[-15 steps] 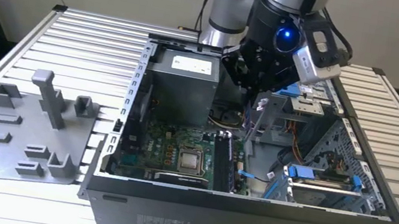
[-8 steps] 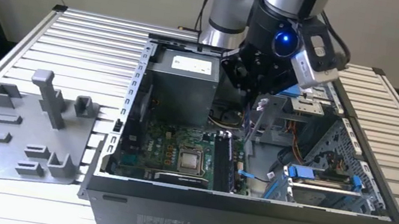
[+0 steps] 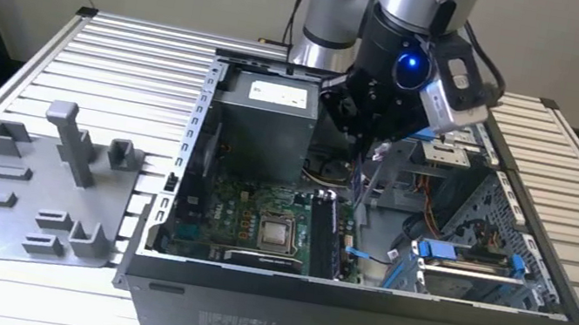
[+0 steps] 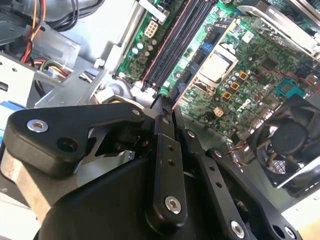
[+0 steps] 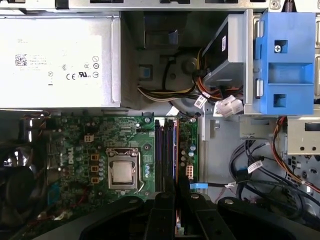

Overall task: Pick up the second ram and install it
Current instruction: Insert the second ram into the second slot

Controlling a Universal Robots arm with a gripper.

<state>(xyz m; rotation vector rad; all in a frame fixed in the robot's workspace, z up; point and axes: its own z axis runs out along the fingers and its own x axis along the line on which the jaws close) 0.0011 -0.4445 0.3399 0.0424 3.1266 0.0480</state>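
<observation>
pincer: over the open PC case, pointing down into it; in both wrist views the two fingers are drawn together with hardly a gap
pincer point
grip: closed on a thin strip held edge-on between the tips; looks like the second ram, as its flat face with dark chips shows in the second wrist view
ram position: up in the air, directly over the memory slots, long edge lined up with them; not seated
slots: long dark parallel channels on the motherboard, just beside the CPU socket
motherboard neighbours: grey power supply past one end of the slots, blue drive bracket off to the side, black fan at the board's edge
grey tray: on the table at the exterior view's left of the case, upright posts, well apart from the pincer
cables: loose bundle beside the board near the drive bay
</observation>
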